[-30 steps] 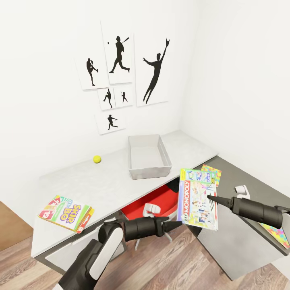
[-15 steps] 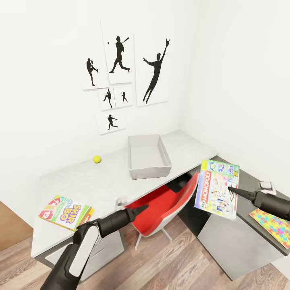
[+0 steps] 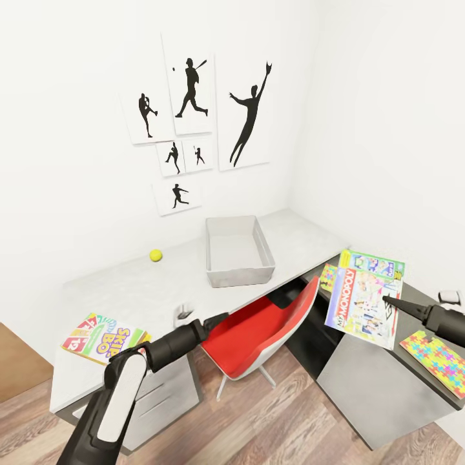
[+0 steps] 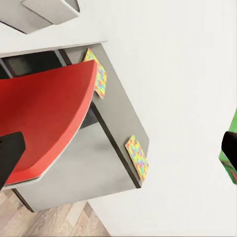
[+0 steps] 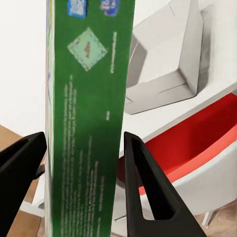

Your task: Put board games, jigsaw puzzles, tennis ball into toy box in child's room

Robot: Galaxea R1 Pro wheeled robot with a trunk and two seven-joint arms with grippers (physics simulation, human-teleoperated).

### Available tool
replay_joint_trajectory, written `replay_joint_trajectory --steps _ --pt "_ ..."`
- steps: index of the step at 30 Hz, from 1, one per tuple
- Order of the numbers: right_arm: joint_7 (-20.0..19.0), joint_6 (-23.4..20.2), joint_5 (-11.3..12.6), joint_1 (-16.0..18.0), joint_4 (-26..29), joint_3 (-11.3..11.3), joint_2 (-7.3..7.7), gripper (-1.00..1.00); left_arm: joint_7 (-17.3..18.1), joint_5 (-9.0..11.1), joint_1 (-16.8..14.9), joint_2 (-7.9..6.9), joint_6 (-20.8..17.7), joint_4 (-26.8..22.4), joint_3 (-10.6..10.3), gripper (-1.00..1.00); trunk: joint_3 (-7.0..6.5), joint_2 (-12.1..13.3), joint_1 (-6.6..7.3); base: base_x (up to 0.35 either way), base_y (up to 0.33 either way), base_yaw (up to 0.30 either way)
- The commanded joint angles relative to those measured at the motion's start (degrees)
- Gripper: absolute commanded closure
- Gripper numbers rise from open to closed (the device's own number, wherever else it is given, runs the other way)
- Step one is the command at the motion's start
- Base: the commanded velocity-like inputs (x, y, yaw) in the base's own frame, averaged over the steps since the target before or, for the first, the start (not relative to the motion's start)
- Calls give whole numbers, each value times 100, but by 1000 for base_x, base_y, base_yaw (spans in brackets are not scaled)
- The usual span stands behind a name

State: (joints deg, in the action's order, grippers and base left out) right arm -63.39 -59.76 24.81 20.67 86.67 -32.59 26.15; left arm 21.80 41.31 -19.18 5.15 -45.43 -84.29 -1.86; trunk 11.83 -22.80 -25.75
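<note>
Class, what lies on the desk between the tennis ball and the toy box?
Nothing: in the head view the desktop between the tennis ball and the toy box is bare pale grey surface.

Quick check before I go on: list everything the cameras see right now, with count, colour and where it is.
Toy box: one, pale grey, on the table, nothing visible inside.
Tennis ball: one, yellow-green, on the table beside the toy box.
Skip-Bo game: one, yellow-green, near the table's front corner.
Monopoly game: one, white and green, held in the air.
Jigsaw puzzles: two, multicoloured, on the lower dark section.
Chair: one, red, under the table.
Wall pictures: six, black silhouettes.
Left gripper: empty.
Right gripper: clamped on the Monopoly game.
</note>
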Motion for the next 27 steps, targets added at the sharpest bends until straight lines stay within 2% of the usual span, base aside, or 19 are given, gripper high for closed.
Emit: replay_joint_trajectory --steps 1,3,8,12,17,24,27 --pt "-38 -24 -7 5 0 -9 0 100 -3 19 2 14 -59 -72 -62 -100 11 -12 -3 0 0 0" --pt "-49 -24 1 2 3 -32 -3 100 -18 34 19 26 -95 -179 -185 -100 11 -12 -3 0 0 0" --pt "-65 -24 10 -4 65 -48 -7 100 -56 37 40 47 -133 -274 -339 -100 11 -12 -3 0 0 0" --pt "-65 -24 9 -7 214 -55 -10 100 -143 44 49 58 -147 -303 -401 -100 11 -12 -3 0 0 3" --pt "-53 -24 0 -9 345 -64 -12 100 -214 59 65 60 -165 -328 -437 -100 6 -12 -3 0 0 86" --pt "-10 -24 -21 17 368 -46 -5 100 -257 60 72 62 -187 -321 -453 -100 -8 -12 -3 0 0 216" --pt "163 -24 -26 41 322 -38 16 100 -316 46 52 54 -206 -293 -428 -100 -14 -12 -3 0 0 262"
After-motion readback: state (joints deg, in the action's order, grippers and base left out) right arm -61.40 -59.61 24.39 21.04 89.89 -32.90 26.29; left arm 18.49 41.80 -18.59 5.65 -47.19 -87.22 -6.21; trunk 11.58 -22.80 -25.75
